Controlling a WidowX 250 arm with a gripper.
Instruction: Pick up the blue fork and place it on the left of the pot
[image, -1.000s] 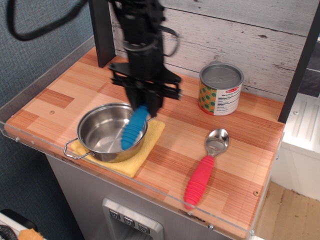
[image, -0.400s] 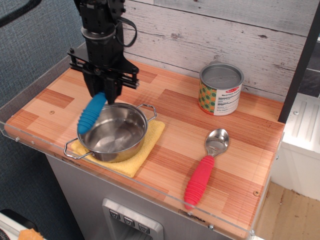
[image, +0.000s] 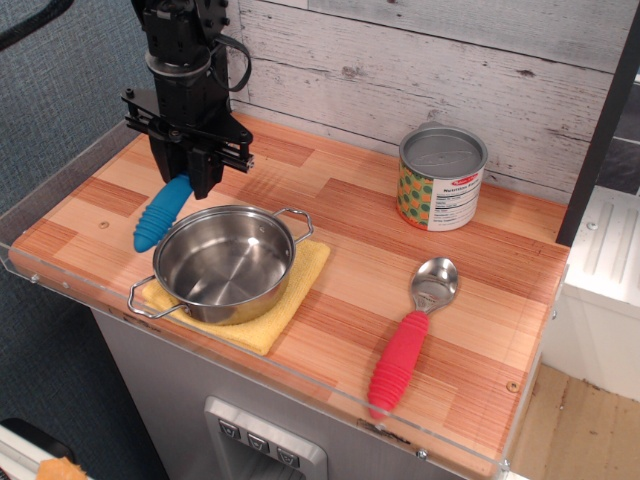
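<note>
My black gripper (image: 186, 178) is shut on the blue fork (image: 160, 214) and holds it by its upper end. The ribbed blue handle hangs down and to the left, over the wooden counter just left of the pot. I cannot tell whether its lower tip touches the counter. The tines are hidden inside the gripper. The shiny steel pot (image: 226, 262) with two wire loop handles sits on a yellow cloth (image: 300, 282) at the front left. The pot holds nothing.
A red-handled spoon (image: 410, 340) lies at the front right. A printed tin can (image: 441, 178) stands at the back right. A clear plastic rim (image: 60, 282) edges the counter at the left and front. A plank wall rises behind.
My gripper has carried the blue fork leftward, from over the inside of the pot to the counter left of it, and slightly lower.
</note>
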